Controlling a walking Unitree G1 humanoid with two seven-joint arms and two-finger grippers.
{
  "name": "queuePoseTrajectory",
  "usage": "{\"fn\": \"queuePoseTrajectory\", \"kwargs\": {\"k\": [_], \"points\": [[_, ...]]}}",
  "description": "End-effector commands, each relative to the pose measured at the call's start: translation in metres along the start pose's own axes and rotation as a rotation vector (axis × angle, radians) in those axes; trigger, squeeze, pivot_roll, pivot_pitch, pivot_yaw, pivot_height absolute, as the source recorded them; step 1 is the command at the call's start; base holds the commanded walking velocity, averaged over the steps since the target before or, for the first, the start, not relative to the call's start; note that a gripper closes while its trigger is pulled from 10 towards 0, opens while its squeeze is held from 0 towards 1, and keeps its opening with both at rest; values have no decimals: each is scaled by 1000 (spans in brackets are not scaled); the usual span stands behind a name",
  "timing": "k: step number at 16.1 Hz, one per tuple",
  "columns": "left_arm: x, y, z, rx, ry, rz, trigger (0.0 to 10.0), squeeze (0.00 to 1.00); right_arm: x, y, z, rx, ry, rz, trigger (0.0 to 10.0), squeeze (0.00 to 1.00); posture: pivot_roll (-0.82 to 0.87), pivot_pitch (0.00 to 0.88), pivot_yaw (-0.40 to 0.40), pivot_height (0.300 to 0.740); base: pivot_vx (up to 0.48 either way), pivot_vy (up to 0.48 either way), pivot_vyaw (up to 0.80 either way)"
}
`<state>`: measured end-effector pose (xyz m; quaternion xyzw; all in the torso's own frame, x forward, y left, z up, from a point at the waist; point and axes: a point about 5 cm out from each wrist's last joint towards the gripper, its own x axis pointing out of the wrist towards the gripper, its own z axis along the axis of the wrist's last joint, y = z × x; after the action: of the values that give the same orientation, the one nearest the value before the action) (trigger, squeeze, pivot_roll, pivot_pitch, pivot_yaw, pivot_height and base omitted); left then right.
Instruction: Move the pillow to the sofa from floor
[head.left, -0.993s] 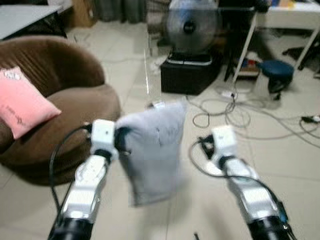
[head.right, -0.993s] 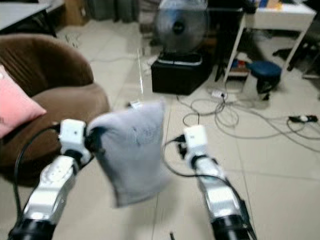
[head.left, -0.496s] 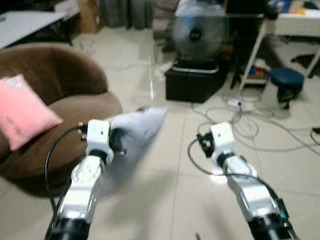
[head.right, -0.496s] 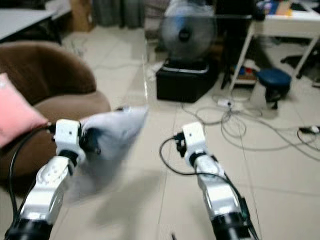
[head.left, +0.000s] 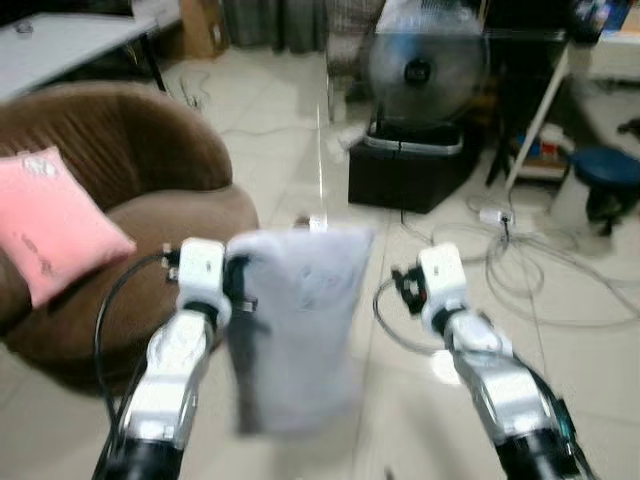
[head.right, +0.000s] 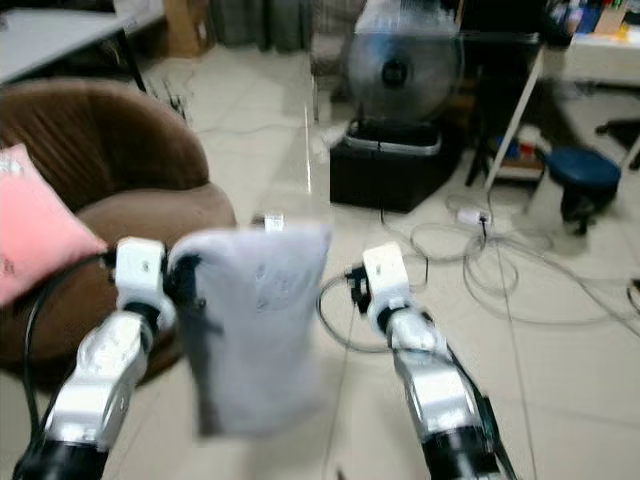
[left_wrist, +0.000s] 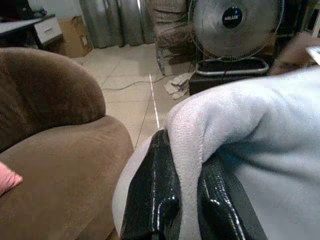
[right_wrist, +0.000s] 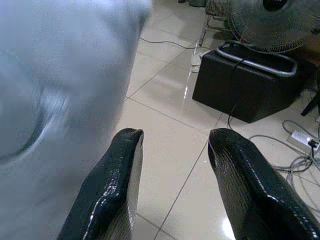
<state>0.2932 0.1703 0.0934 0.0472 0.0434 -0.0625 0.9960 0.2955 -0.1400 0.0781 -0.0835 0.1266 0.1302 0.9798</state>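
white lettering could be made out on the dark badge at the hub of the fan (left_wrist: 235, 20). at the far left a pink cushion (head.left: 52, 222) leaned on the back of the round brown sofa (head.left: 170, 215). just right of the sofa, the left end effector (left_wrist: 185, 200) had its two black fingers (left_wrist: 155, 195) clamped on a fold at the upper edge of the grey pillow (head.left: 295, 325), which hung clear of the tiled floor (head.left: 400, 400) between the two arms. half a second before, the pillow was swung out almost flat, pointing away from the robot; now it drooped straight down in a long sheet, much as it did a second ago. to its right the right end effector (right_wrist: 175, 185) hung with its fingers spread apart, holding nothing, the pillow just beside it. past it, the fan stood on a black box (head.left: 410, 165), with loose cables (head.left: 530, 270) strewn over the floor further right.
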Motion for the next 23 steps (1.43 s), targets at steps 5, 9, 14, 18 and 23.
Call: {"fn": "queuePoseTrajectory", "kwargs": {"k": [5,9,14,18,23], "points": [[4,0,14,12,-67,2,10000,0,-1,-8,-1,-4,4,-35,10000,0,53,0,67,740,423,0,0],[4,-1,14,13,-69,-3,10000,0,-1,-8,-1,-2,1,-36,10000,0,53,0,67,740,429,0,0],[4,-1,14,13,-70,-4,10000,0,-1,-7,-1,-4,-2,-34,10000,0,53,0,67,740,438,0,0],[4,-1,15,12,-74,-6,10000,0,0,-7,0,-3,-4,-33,10000,0,54,0,68,740,442,0,0],[5,-1,15,13,-77,-9,10000,0,0,-7,0,-1,-3,-36,10000,0,55,0,68,740,445,0,0]]}}
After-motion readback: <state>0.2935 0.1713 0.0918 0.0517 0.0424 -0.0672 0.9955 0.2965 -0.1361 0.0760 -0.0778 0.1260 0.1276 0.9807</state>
